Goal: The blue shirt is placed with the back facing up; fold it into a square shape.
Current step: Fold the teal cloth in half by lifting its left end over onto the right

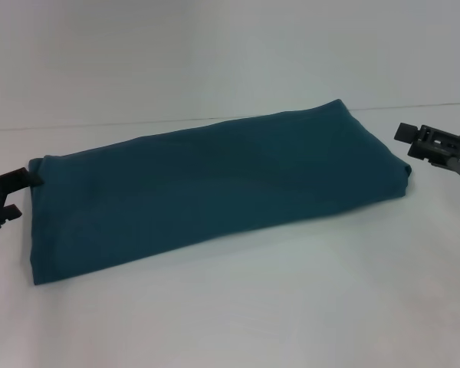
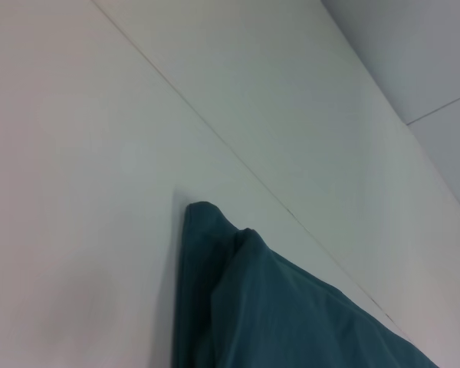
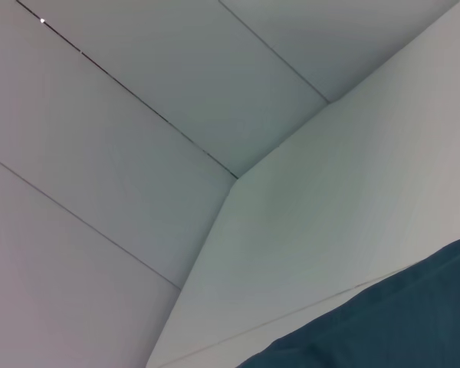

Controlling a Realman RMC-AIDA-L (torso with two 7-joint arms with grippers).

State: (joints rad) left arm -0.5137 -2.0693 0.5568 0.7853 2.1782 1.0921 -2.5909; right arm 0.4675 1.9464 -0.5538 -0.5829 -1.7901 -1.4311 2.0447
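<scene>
While the blue shirt (image 1: 215,188) lies across the middle of the white desk (image 1: 291,307) as a long folded band, the left pincer (image 1: 1,201) touches its left end and the right pincer (image 1: 437,147) hovers just beside its right end, the left one open and the right one's opening unreadable, so the last end-to-end fold seems next.

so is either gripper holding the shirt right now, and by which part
No, neither is holding it. The left gripper sits right at the left end of the blue shirt, perhaps touching its corner. The right gripper is just off the right end, apart from it.
</scene>
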